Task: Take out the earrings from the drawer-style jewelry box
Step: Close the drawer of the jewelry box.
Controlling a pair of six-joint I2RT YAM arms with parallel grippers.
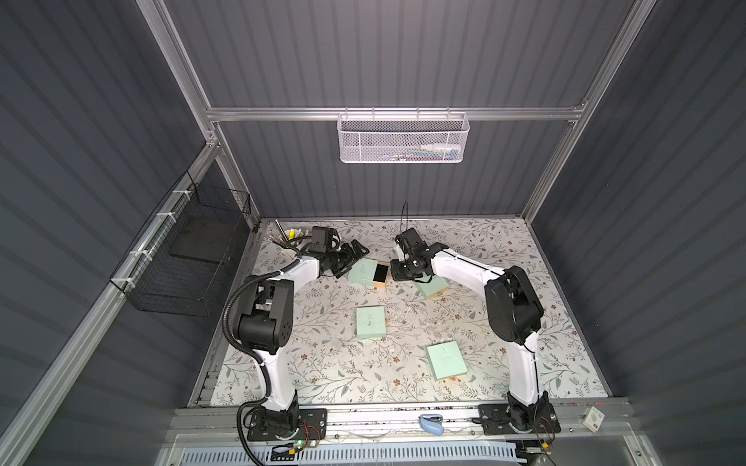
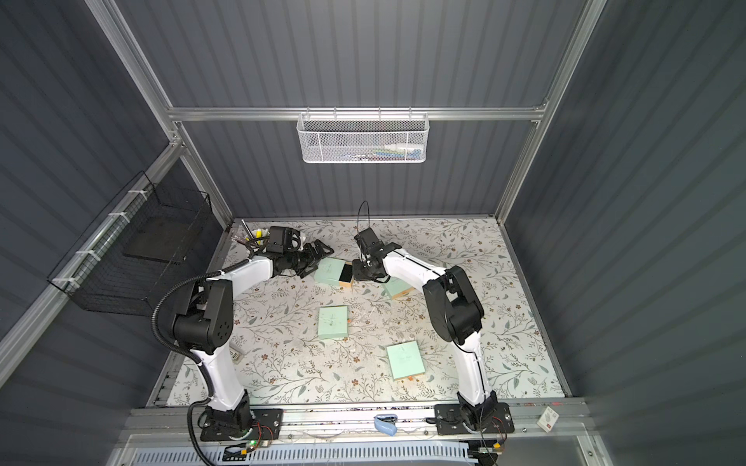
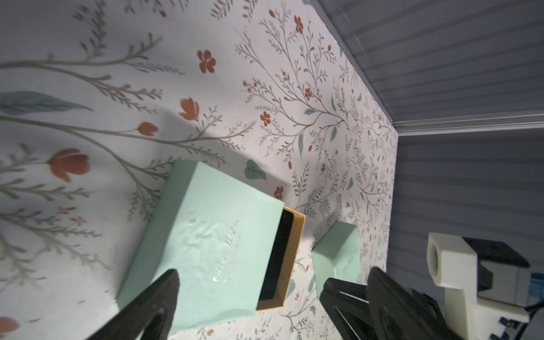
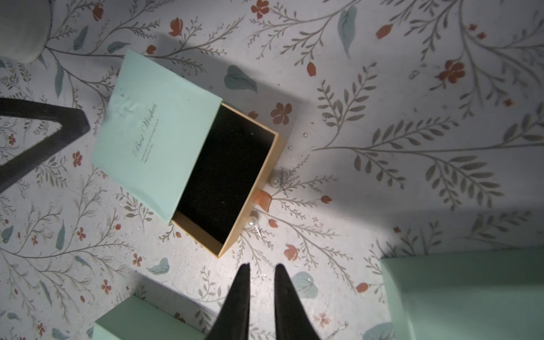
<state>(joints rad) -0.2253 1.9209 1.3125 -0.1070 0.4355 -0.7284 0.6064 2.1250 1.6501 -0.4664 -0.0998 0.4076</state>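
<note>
Mint-green sleeve (image 4: pixel 153 132); tan drawer (image 4: pixel 194 235), black lining (image 4: pixel 226 173); floral table (image 4: pixel 412 88)

It's a lab: aluminium frame (image 1: pixel 395 114), grey panels (image 1: pixel 383 52).

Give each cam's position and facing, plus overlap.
Top views: high above the arm bases, facing down toward the back wall; left arm and right arm show whole.
Left wrist: on the left arm, slanting over the open jewelry box toward a wall corner; wide-open left gripper shows.
Right wrist: on the right arm, nearly straight down on the drawer and two earrings on the table beside it; right gripper shows, fingertips slightly apart.
Shared: all views hold the box; right wrist also catches a left-gripper finger.
</note>
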